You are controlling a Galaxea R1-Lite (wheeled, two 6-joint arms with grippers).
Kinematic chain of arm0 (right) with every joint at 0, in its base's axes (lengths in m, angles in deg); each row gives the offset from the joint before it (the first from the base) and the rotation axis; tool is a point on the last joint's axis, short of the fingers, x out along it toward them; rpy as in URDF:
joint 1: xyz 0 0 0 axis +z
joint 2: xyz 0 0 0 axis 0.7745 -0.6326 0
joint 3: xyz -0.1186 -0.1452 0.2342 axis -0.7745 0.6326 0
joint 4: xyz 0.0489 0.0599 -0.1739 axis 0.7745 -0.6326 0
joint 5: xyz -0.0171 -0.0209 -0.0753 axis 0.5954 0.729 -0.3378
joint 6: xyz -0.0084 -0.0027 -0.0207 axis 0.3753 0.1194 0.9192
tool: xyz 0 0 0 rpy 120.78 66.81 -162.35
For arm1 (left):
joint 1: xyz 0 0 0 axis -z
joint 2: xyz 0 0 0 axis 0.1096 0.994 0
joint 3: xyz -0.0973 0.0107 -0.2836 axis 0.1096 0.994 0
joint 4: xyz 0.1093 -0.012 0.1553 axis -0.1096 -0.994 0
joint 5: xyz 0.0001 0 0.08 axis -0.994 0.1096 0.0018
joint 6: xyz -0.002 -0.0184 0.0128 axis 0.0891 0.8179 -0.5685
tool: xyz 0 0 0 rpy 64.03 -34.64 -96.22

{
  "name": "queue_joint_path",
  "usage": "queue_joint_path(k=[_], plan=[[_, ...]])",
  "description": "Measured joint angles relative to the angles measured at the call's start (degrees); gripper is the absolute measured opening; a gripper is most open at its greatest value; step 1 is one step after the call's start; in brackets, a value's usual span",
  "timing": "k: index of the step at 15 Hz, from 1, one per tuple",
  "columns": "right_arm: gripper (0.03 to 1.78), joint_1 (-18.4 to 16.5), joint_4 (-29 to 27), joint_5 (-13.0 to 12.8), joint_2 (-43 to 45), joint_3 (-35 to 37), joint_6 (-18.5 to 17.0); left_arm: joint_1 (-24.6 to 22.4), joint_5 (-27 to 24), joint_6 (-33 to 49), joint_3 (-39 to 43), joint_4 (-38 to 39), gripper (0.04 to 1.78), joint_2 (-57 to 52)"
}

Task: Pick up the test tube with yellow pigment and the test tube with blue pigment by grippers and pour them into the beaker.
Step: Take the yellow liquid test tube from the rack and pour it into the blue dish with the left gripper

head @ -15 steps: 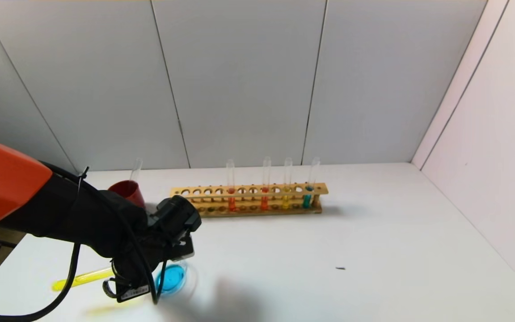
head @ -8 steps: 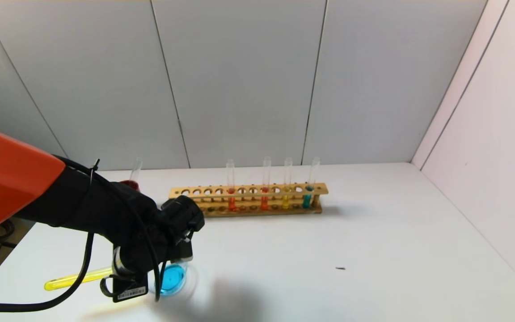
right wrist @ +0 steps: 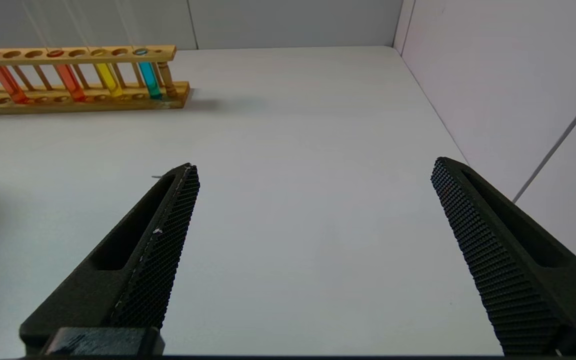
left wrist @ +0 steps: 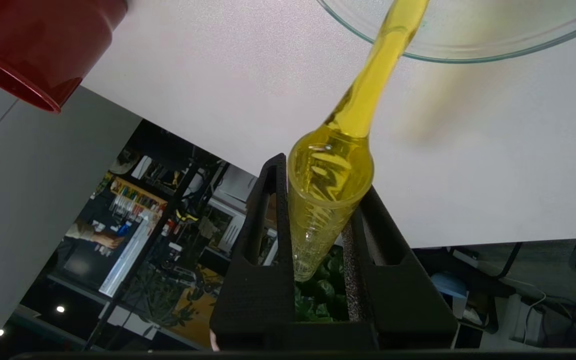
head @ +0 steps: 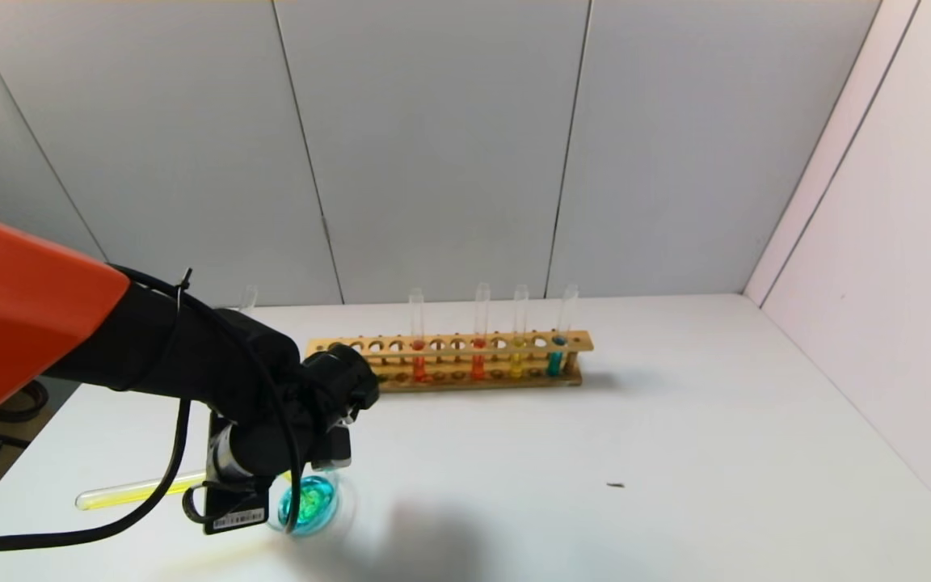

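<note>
Left pincer (left wrist: pixel 318 220) pinched the yellow tube (head: pixel 138 491) near its open end, tipped almost flat, mouth over the beaker (head: pixel 312 503) on the desk (head: pixel 676 453). Yellow ran into blue liquid there. Right pincer (right wrist: pixel 313 250) hung spread, well right of the beaker. Thin glass: light, slick, probably fragile; grip mid-shaft gently.

White table (head: pixel 716 420), grey panel wall (head: pixel 433 145) behind, white side wall (head: pixel 902 267).

Bright even light, soft shadow on table (head: pixel 676 420), sharp focus
</note>
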Motion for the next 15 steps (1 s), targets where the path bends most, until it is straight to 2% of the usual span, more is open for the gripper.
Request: queue_joint_path(k=[5, 15], plan=[[1.7, 0.0, -0.02, 0.0, 0.0, 0.0, -0.02, 0.05, 0.0, -0.09, -1.1, -1.67, 0.32, 0.33], [1.7, 0.0, -0.02, -0.02, 0.0, 0.0, 0.0, 1.1, 0.74, 0.34, -8.46, -10.93, 0.32, 4.13]])
